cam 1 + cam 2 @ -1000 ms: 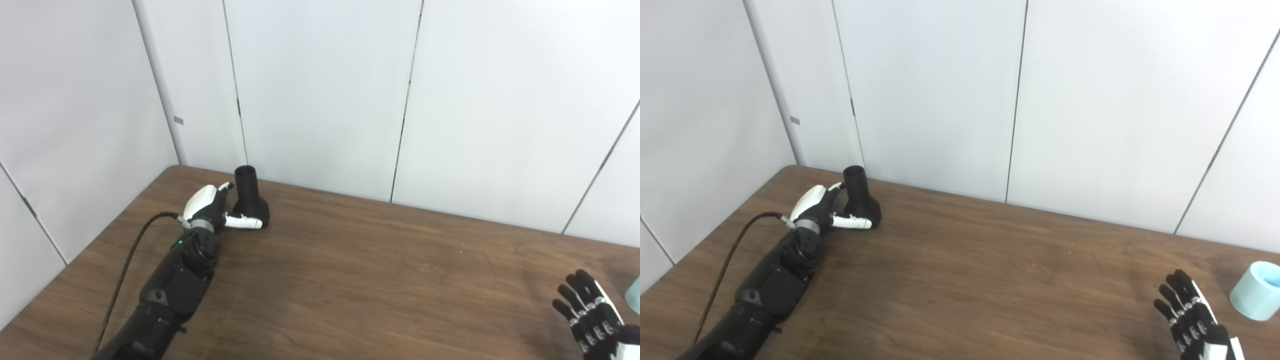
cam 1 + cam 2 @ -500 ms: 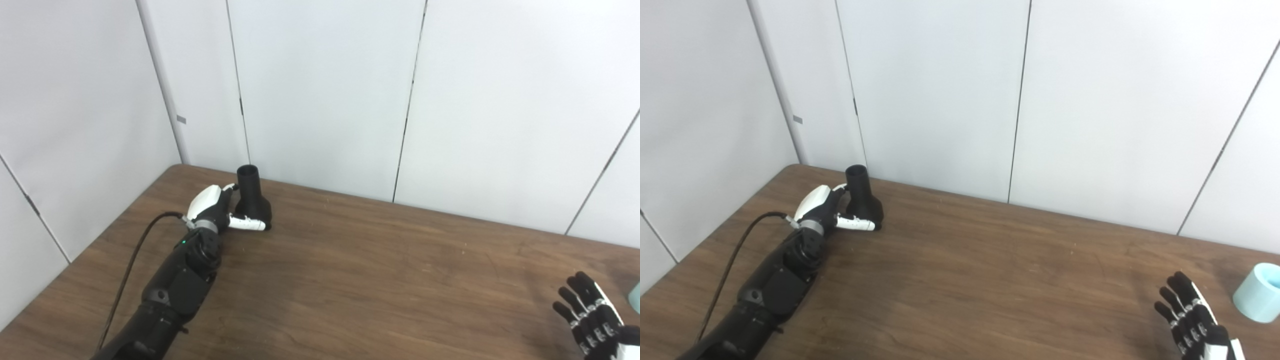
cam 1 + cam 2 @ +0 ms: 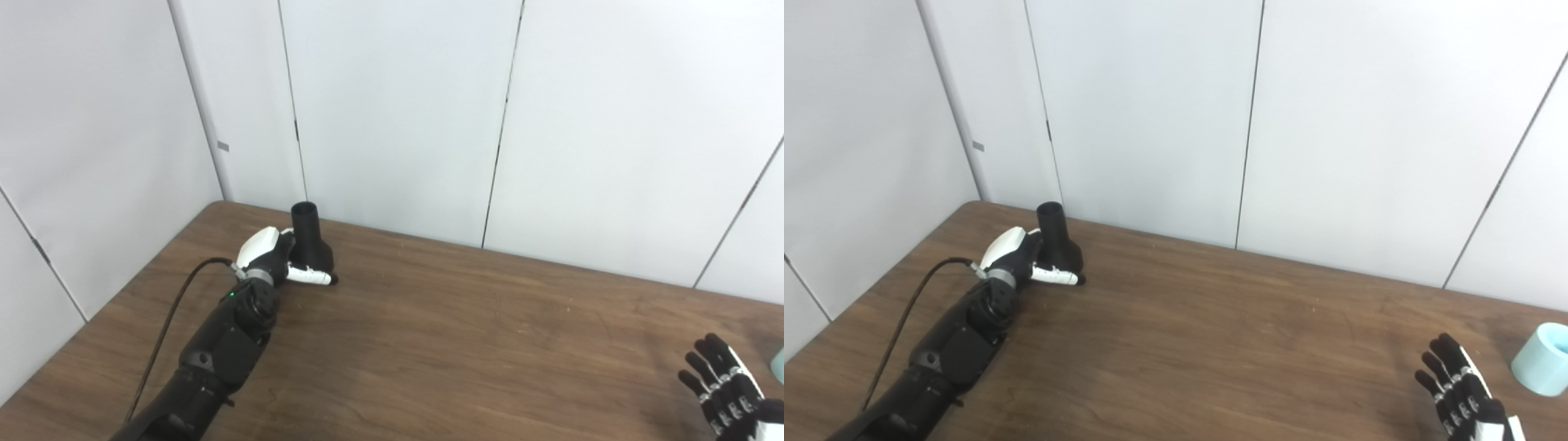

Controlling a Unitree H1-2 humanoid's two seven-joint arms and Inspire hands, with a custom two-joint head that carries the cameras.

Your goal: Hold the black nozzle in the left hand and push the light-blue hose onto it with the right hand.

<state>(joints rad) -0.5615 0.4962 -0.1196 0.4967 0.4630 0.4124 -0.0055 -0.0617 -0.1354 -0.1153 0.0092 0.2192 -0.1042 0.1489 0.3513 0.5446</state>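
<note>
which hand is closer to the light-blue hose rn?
Right. The right hand is just left of the light-blue hose, not touching; the left hand is across the table at the black nozzle.

Brown wood-grain table top [image 3: 465, 343]: smooth, faint sheen, streaked grain.
Black funnel-shaped plastic nozzle [image 3: 308, 236]: matt, smooth.
Light-blue cylindrical hose piece [image 3: 1542, 358]: matt, smooth, plastic-looking.
Left hand [image 3: 269, 260]: glossy white plastic shells over black parts.
Right hand [image 3: 1464, 392]: black fingers, matt, with small white plates.
Pale grey wall panels [image 3: 392, 110]: flat, smooth, matt.
</note>
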